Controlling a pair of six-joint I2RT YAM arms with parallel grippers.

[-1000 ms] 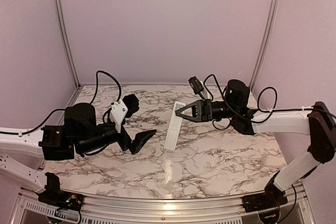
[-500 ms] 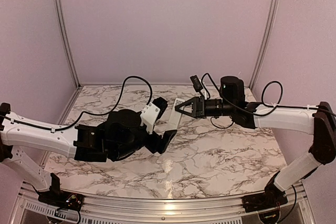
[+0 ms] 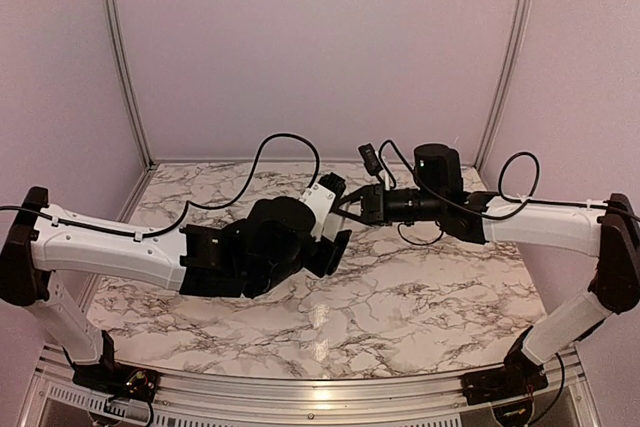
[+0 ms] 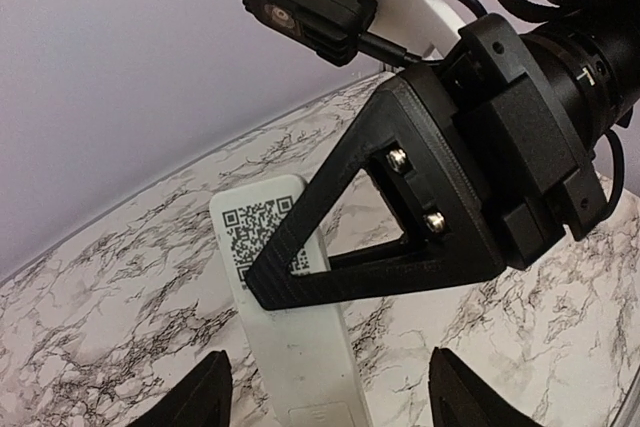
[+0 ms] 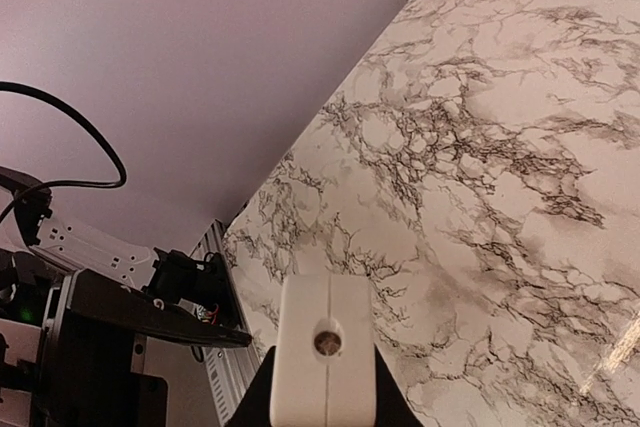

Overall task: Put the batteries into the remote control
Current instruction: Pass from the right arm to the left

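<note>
1. Right hand (image 4: 272,283): clenched on the remote control (image 4: 295,347). In the left wrist view, one black triangular finger lies across the white body just below the QR label (image 4: 262,237). The opposite finger is hidden behind the remote control.
2. The right wrist view shows the narrow end of the remote control head-on, low in the frame. It is wedged between the two dark fingers of the right hand, with a small round mark at its centre.
3. Left hand (image 4: 325,402): released. Its two fingertips (image 4: 200,397) stand well apart, one on each side of the remote control's long body. Neither is seen touching it.
4. Location of the remote control: over the middle of the marble surface (image 3: 420,297), between the two hands. The labelled end points toward the rear wall. From the right wrist view it appears to be held above the surface. Whether any part rests on the surface cannot be determined.
5. In the top external view the left arm (image 3: 120,247) reaches in from the left. Its wrist covers nearly all of the remote control. The right arm (image 3: 540,227) reaches in from the right, and the two hands meet just right of centre.
6. The black camera (image 4: 305,2) on the right wrist sits above the right hand, with its cable trailing back.
</note>
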